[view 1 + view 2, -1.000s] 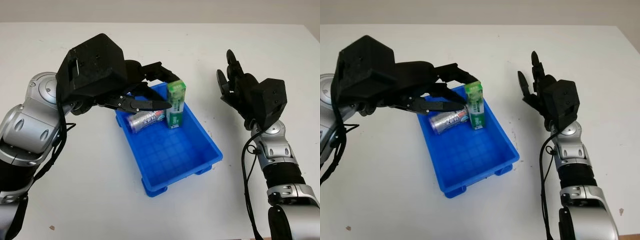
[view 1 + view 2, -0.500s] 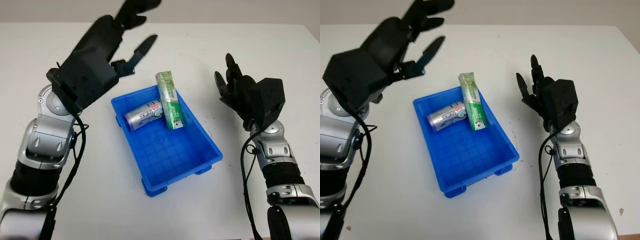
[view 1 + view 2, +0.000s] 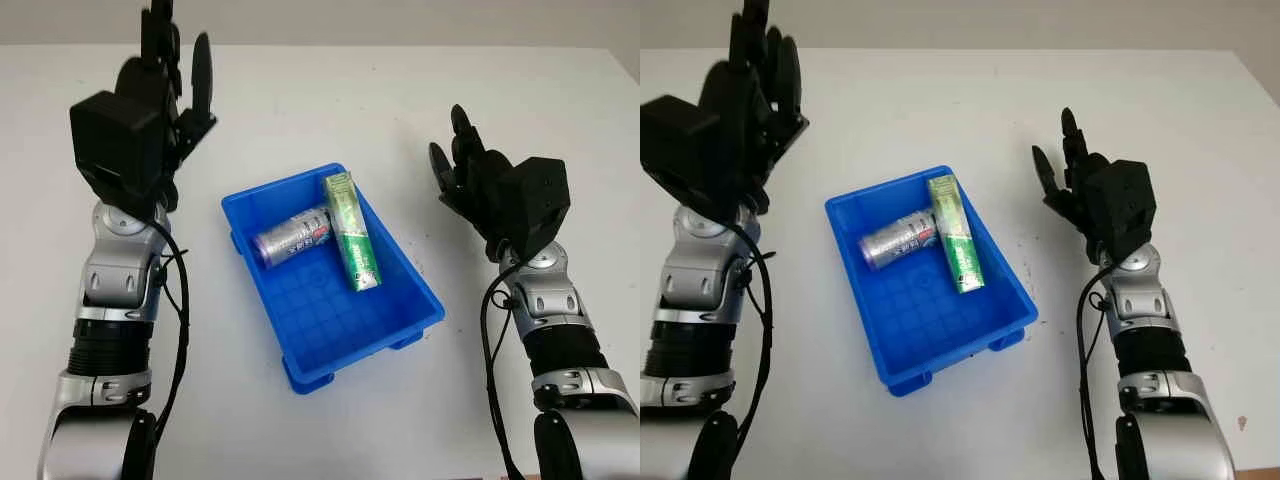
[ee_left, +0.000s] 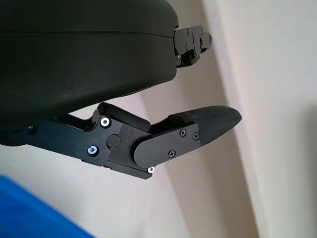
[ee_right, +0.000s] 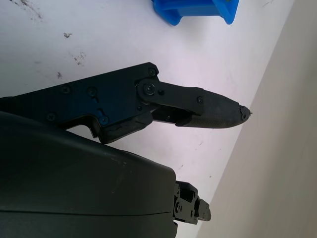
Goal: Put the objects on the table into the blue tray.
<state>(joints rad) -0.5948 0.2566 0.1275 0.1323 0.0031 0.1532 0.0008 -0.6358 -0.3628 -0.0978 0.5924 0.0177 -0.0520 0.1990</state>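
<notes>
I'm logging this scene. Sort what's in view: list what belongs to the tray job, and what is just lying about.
Belongs to the job:
blue tray
can, lying in the tray
green box, lying in the tray
left hand, open, raised left of the tray
right hand, open, right of the tray

Just lying about:
white table

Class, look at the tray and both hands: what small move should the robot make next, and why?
Probably just lower both arms to rest. The silver can and the green box lie inside the blue tray, and no other object shows on the white table. The left hand and right hand are open, raised either side of the tray.
</notes>
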